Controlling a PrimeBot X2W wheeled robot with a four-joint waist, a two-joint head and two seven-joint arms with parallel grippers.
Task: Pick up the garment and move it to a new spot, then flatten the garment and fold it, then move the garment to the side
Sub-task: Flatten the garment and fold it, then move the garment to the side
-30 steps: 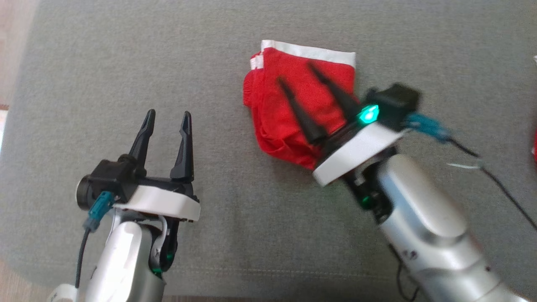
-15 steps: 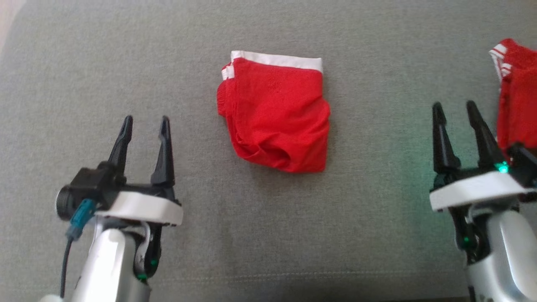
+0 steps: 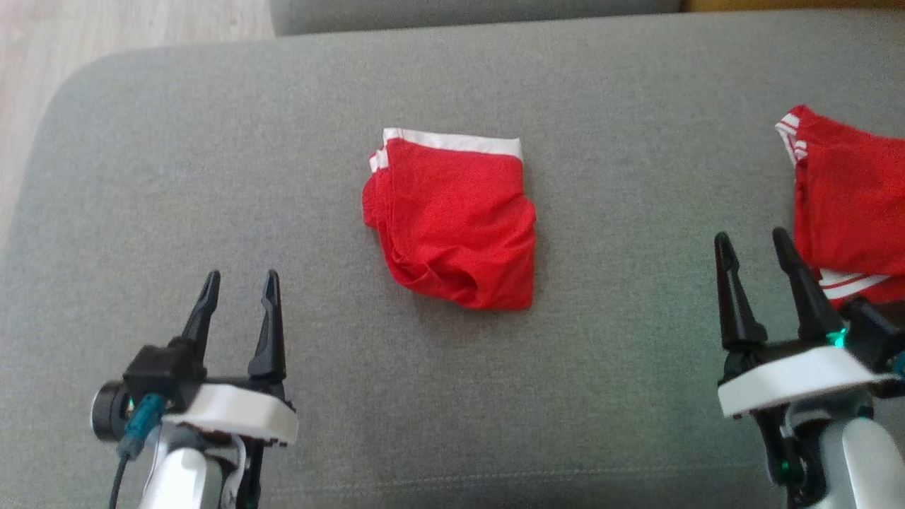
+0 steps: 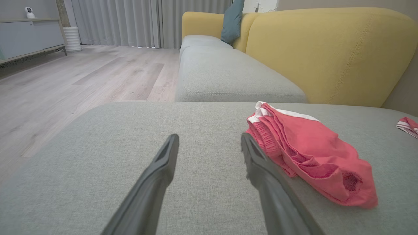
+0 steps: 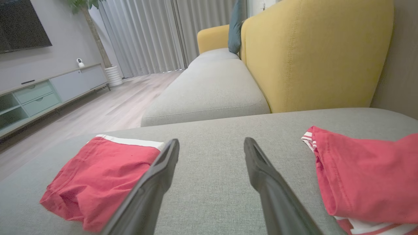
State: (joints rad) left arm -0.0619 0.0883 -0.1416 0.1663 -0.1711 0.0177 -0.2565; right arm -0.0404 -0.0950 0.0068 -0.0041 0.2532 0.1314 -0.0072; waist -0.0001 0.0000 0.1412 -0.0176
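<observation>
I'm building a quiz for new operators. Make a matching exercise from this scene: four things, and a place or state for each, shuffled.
1. folded garment
2. second garment
3. left tool
4. yellow backrest

A. open and empty, lower left
B. far right, beside the right tool
C. middle of the grey cushion
D. upright in the background

Pairs: 1-C, 2-B, 3-A, 4-D

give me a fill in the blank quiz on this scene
The folded garment is red, trimmed in ____.
The left pincer and right pincer both stand ____.
The other garment lies beside the ____ pincer.
The sofa back is ____.
Missing: white; open; right; yellow.
</observation>
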